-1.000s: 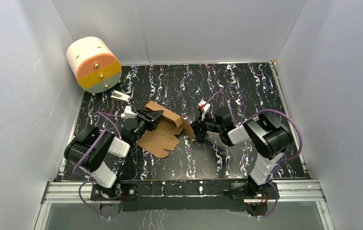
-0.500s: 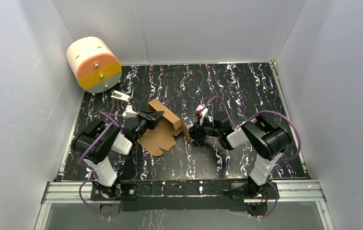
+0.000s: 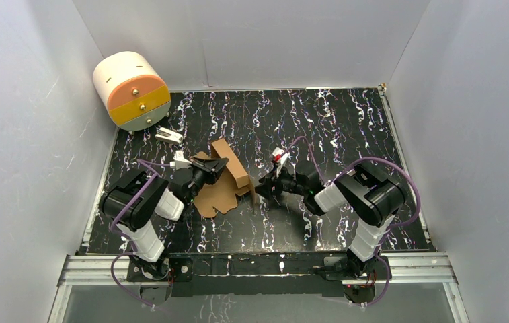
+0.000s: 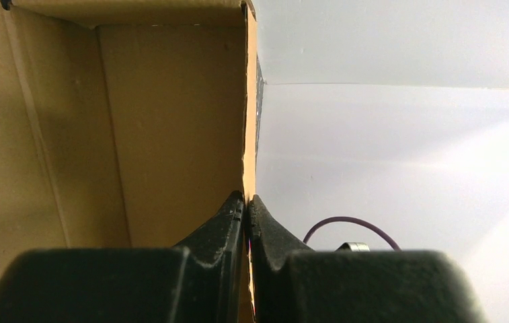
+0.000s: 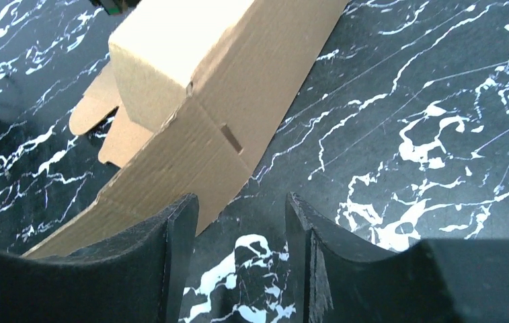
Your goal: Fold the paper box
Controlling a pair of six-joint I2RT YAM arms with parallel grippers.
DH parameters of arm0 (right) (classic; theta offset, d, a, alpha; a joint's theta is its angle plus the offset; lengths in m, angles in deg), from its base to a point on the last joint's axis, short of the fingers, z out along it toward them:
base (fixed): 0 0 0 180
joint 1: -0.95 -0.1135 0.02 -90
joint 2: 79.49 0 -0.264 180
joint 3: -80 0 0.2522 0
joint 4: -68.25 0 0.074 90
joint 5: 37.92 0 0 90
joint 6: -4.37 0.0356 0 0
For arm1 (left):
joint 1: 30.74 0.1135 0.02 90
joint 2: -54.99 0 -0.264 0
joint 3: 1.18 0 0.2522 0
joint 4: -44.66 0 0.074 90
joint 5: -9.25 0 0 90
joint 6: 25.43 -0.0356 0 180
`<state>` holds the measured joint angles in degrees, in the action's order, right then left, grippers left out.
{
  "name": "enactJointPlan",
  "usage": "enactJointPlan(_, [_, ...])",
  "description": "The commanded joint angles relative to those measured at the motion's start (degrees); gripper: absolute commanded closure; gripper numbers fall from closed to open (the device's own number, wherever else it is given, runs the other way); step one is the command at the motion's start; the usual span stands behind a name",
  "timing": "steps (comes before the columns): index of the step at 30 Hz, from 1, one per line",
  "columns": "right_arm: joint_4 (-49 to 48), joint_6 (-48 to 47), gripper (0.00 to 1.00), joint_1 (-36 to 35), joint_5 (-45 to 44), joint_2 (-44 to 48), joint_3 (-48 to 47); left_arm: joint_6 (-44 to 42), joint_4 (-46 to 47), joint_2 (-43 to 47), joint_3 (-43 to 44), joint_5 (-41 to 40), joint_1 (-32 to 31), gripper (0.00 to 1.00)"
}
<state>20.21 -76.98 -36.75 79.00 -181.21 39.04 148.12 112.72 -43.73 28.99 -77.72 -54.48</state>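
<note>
Mid-fold, centre-left of the worktop (image 3: pixel 345 128): the paper box (image 3: pixel 228 176) is partly up. One end is raised into a rectangular sleeve w/ a closed corner, another flap stands upright near the right claw, and other flaps lie flat on the black, white-veined surface. Here the left claw (image 4: pixel 246 202) is pinched tight on the edge of an upright wall. The right claw (image 5: pixel 241 208) stands parted, gripping nothing, just beside the box's low panel. Approx. halfway by the look of it; flat flaps and tab slot not yet tucked. Material: plain brown corrugated card, matte, crisp creases, rounded die-cut tabs.
</note>
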Motion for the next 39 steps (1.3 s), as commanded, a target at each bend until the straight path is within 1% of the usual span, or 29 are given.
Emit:
enactJointPlan(1, [-8.3,3.1,0.40,-1.7,-4.2,1.1,0.1,-0.6,2.2,2.0,-1.4,-0.3,-1.2,0.95])
enactJointPlan(9, [-12.9,5.1,0.39,-3.6,-10.2,-0.7,-0.1,-0.7,2.5,4.5,-2.6,-1.9,-2.6,0.96])
enactJointPlan(13, [-7.5,2.4,0.37,-3.6,-14.1,3.4,1.2,-1.8,2.4,5.4,-3.1,-2.2,-2.6,0.95])
enactJointPlan(16, [2.4,-0.7,0.37,-3.6,-15.8,8.3,1.7,-2.3,2.3,4.9,-3.1,-2.2,-2.5,0.95])
enactJointPlan(18, [8.3,0.0,0.38,-3.7,-17.5,11.5,1.6,-2.3,2.3,4.4,-3.3,-2.2,-2.5,0.95])
enactJointPlan(21, [24.6,3.0,0.38,-4.4,-20.5,17.9,-1.3,-3.1,2.3,4.1,-3.3,-2.2,-2.5,0.94])
enactJointPlan(25, [45.3,6.9,0.38,-7.5,-24.5,26.4,-7.7,-4.2,2.3,4.0,-3.4,-2.2,-2.5,0.93])
enactJointPlan(28, [56.1,10.5,0.37,-9.7,-25.9,29.8,-12.7,-4.5,2.3,4.1,-3.8,-2.2,-2.5,0.93])
enactJointPlan(30, [60.6,12.2,0.36,-11.1,-25.7,30.2,-15.6,-4.9,2.3,3.9,-4.0,-2.2,-2.5,0.93])
enactJointPlan(32, [65.7,13.3,0.36,-13.4,-26.3,28.6,-19.3,-4.7,2.3,3.6,-4.0,-2.2,-2.5,0.93])
enactJointPlan(35, [71.5,14.5,0.36,-16.3,-30.5,24.9,-24.3,-4.6,2.3,3.2,-3.9,-2.2,-2.5,0.92])
enactJointPlan(39, [75.6,14.8,0.38,-19.1,-35.7,20.4,-28.7,-4.6,2.4,3.4,-3.8,-2.2,-2.6,0.91])
